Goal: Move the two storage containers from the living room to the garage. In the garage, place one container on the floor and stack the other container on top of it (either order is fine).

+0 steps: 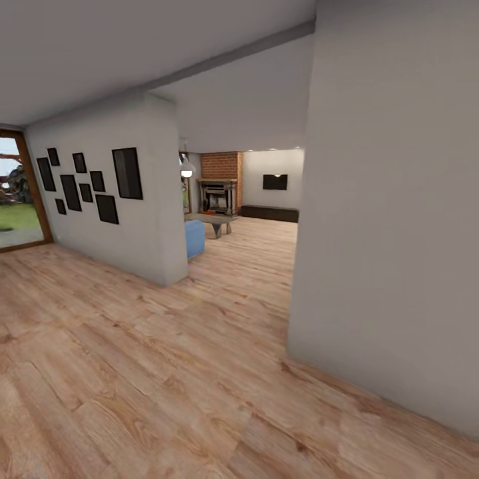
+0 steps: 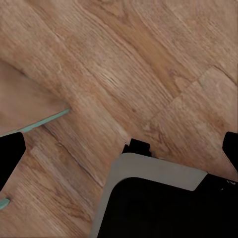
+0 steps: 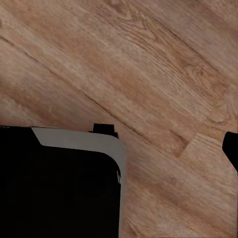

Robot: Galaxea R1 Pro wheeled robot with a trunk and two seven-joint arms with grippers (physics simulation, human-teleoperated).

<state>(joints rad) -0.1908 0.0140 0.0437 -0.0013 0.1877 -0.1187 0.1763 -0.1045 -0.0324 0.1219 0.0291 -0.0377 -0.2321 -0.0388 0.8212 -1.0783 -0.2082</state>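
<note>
Ahead, through the opening between two white walls (image 1: 372,253), the living room: brick fireplace (image 1: 219,179), low dark cabinet (image 1: 269,213), coffee table (image 1: 213,221) partly hidden, blue seat (image 1: 194,238) cut off by the wall corner. No storage containers discernible there. Wrist views: wood-plank floor (image 2: 124,64), robot base corner (image 3: 59,183). Finger tips cropped at frame edges; state of either hand cannot be told.

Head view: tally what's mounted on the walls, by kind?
Black frames: 9
Dark screen: 1
Total: 10
</note>
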